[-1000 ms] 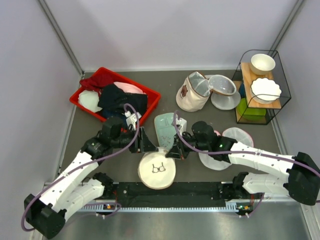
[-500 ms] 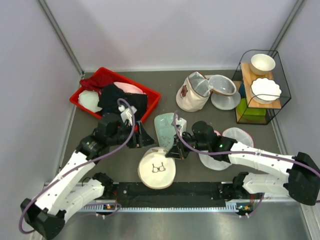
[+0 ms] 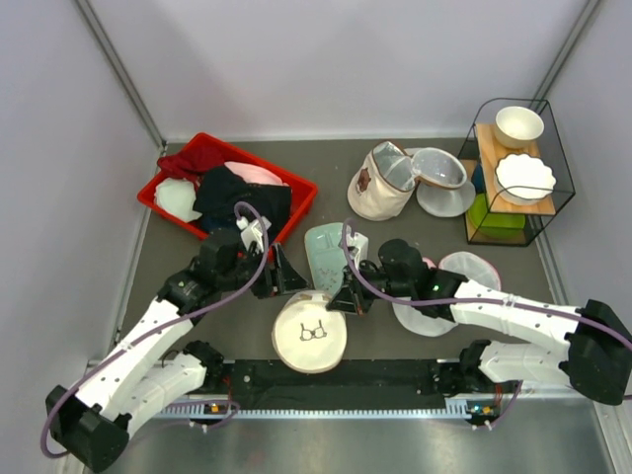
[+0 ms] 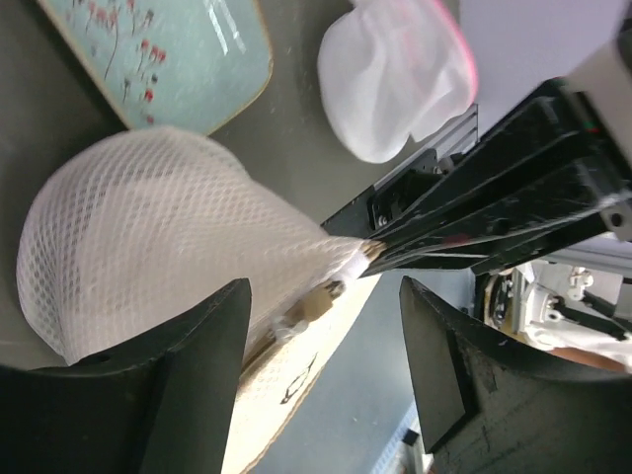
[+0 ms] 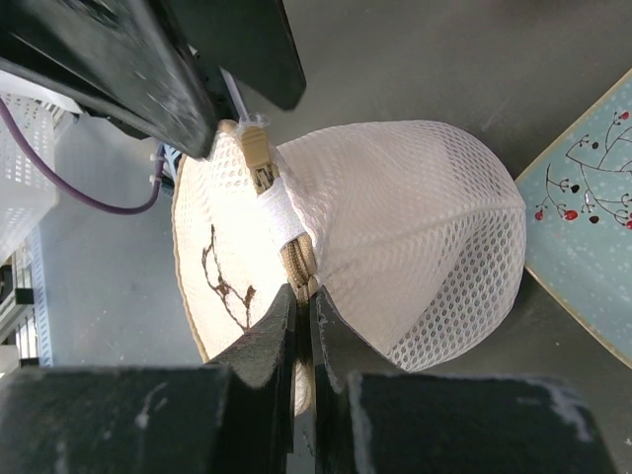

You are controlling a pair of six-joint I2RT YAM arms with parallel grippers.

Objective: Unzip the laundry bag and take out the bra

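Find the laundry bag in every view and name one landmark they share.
Top external: bag low centre, icon face up.
Left wrist: bag left of centre, mesh side showing.
Right wrist: bag centre, zipper toward the camera.
Shared landmark: teal tray just beyond the bag; top left in left wrist, right edge in right wrist.

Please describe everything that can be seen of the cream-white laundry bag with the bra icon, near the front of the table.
The laundry bag is a cream-white padded drum with a honeycomb mesh wall and a flat round face, turned upward, bearing a black bra icon. It is held above the grey table between the arms, near a pale green tray. A beige zipper follows the rim and its pull sticks out. The right gripper is shut on the zipper seam. The left gripper is open around the pull. No bra shows.
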